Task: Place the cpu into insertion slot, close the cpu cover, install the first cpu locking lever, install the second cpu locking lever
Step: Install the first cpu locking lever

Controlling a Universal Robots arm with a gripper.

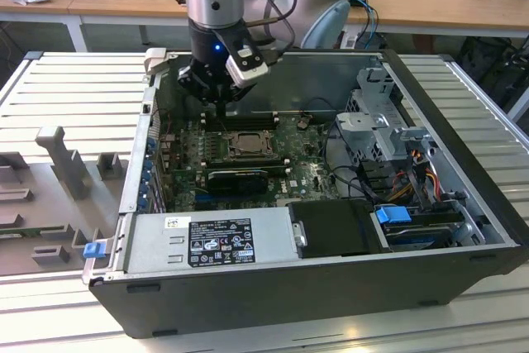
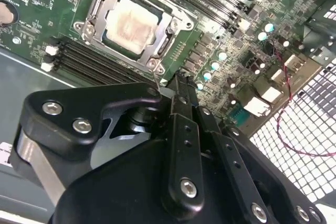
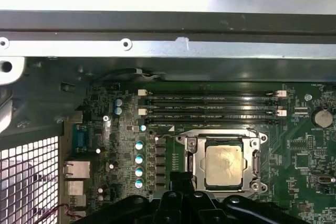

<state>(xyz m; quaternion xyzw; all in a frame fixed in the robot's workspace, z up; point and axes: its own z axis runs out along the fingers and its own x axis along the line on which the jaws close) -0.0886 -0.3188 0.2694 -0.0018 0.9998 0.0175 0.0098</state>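
inside the open computer case (image 1: 331, 287): the gripper (image 1: 221, 105) hangs low over the green board (image 3: 304, 150), just beside one corner of the socket (image 1: 223, 153).
gripper: its fingers are drawn together into one narrow tip, with nothing seen between them, so it appears to carry nothing.
cpu: the pale square (image 3: 224, 165) lies flat in the socket and looks level in both wrist views.
cover: the metal frame (image 3: 195, 167) lies down over the cpu's edges, and the cpu's face shows through its window.
levers: a thin wire (image 3: 215, 130) runs along the socket edge nearest the memory slots (image 3: 210, 106). i cannot tell whether either lever is hooked under its catch.
risk, slipping: a closed tip makes only a small contact on a springy wire. if it meets a lever off-centre, the wire could probably skid out from under it and spring back up.
risk, board: the small round capacitors (image 3: 139, 158) and the memory slots sit close to the socket. a tip that slides off a lever could scrape or knock them.
risk, uneven clamping: if a lever is pushed while the cover is not fully flat, the load on the cpu could be lopsided and strain the pins beneath.
risk, depth: the gripper is already near the board, so a little too much downward travel could press metal onto the circuitry.
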